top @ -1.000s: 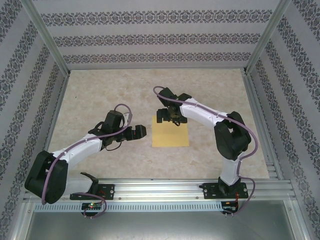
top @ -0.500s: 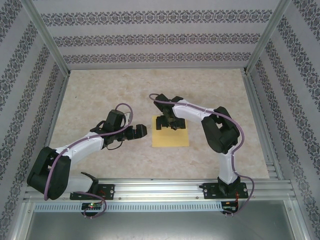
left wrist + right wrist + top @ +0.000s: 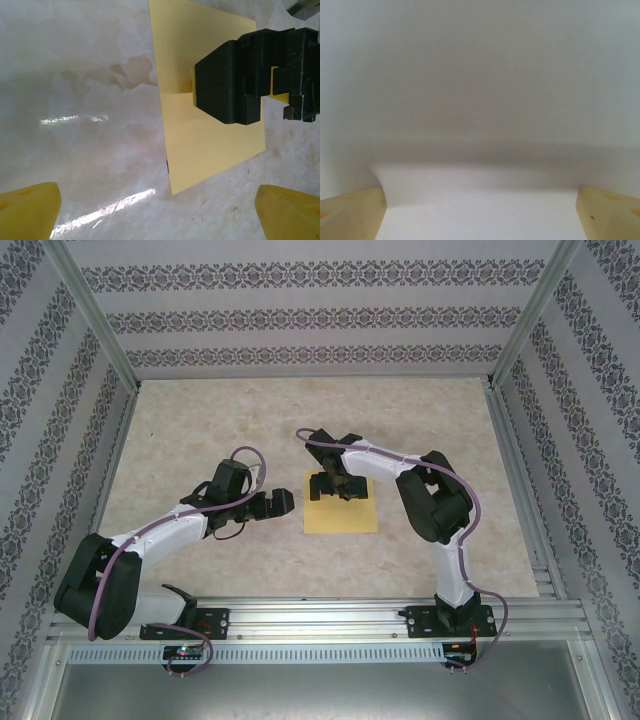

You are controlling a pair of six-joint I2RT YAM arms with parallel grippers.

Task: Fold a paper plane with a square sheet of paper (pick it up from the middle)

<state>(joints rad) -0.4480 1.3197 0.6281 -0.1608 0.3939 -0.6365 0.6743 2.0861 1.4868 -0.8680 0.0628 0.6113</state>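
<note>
Yellow square sheet of paper (image 3: 341, 516) lies flat beneath the wide right claw (image 3: 336, 487), left claw (image 3: 286, 503) wide beside it.

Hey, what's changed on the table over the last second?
The right gripper moved slightly nearer, over the far part of the square sheet of paper, while its elbow folded in leftward. Nothing was gripped or released. The left gripper stayed left of the sheet, both pairs of jaws stayed open, and the sheet has not moved.
</note>
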